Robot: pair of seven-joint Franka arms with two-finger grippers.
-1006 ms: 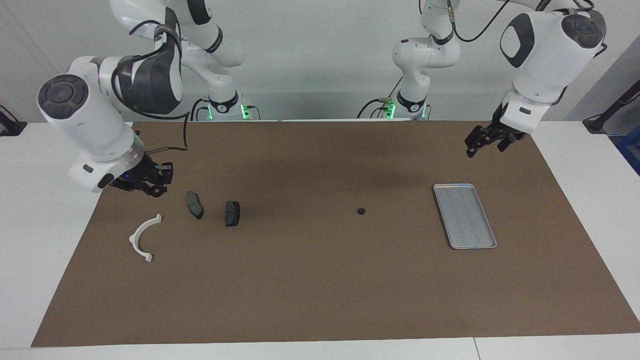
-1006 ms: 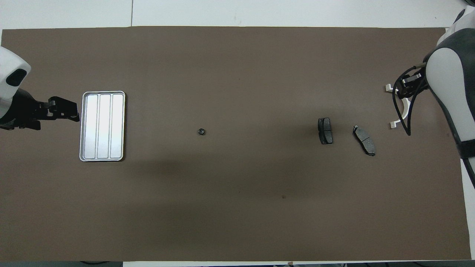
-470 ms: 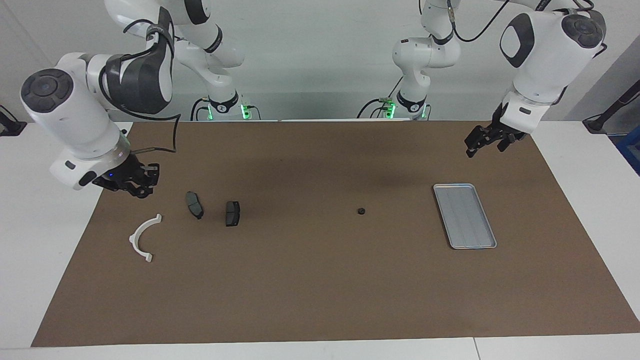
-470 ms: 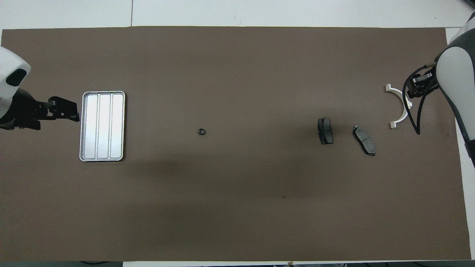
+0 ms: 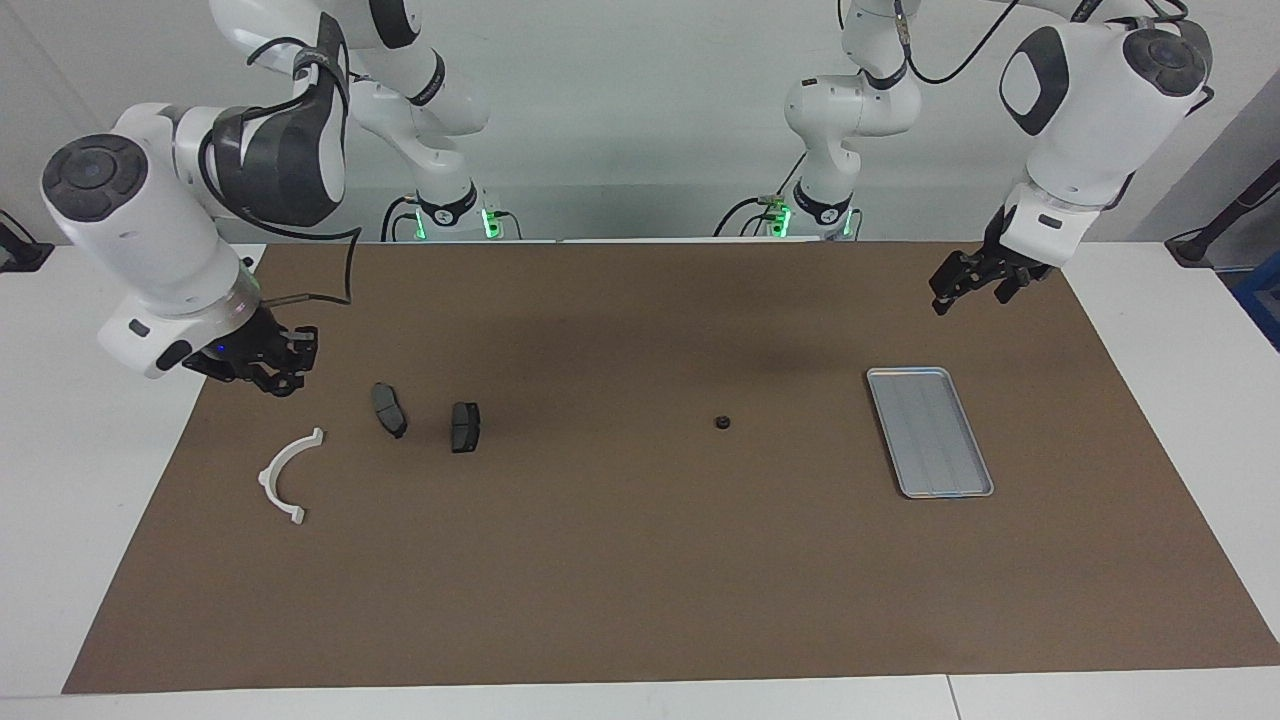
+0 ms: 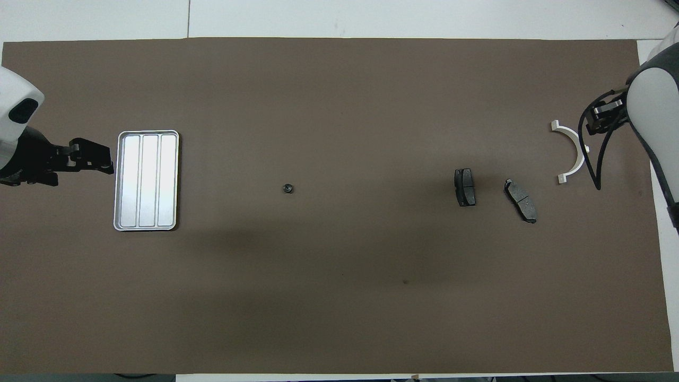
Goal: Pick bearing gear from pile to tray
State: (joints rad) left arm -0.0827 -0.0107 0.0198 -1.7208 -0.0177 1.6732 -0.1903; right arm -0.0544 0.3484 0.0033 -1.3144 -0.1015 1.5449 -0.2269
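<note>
Silver tray (image 5: 930, 432) lies well apart from black bearing gear (image 5: 720, 422); left gripper (image 5: 952, 289) spread wide, empty; right gripper (image 5: 268, 366) nearly closed, whether it grips something I cannot tell.

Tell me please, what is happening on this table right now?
Two robot arms are sorting small parts; the left one holds nothing at this moment, and whether the right one holds something I cannot tell. The right gripper hangs over the mat's edge near the white bracket and two brake pads. The left gripper waits, open, over the mat close to the tray, which has nothing in it. A small black round part lies alone on the mat between the pads and the tray, not yet picked.
</note>
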